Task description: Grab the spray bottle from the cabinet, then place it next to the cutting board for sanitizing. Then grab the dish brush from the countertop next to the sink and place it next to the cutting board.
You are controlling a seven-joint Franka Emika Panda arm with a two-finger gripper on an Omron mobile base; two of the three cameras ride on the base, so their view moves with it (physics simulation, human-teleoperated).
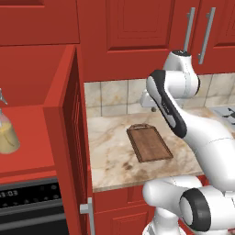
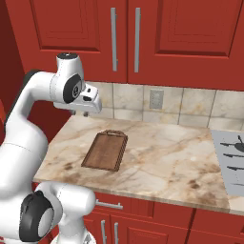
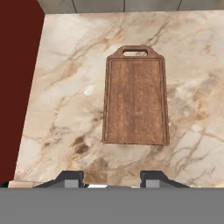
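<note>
The hand (image 3: 111,178), jaws partly apart and empty, hovers over the dark brown wooden cutting board (image 3: 136,100), while the clear cone-shaped spray bottle (image 1: 6,133) stands well off to its left in the red cabinet (image 1: 32,92) niche.

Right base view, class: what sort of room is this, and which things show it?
A kitchen, rendered: a marbled countertop with a cutting board, red wall cupboards above, and a stove at the right.

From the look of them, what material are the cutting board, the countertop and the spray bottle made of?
The cutting board looks like dark brown wood with a matte finish: lengthwise grain shows. The countertop seems to be polished stone, perhaps marble: beige with brown veins. The spray bottle appears to be clear plastic or glass, since the yellowish liquid shows through; which one, I cannot tell.
</note>
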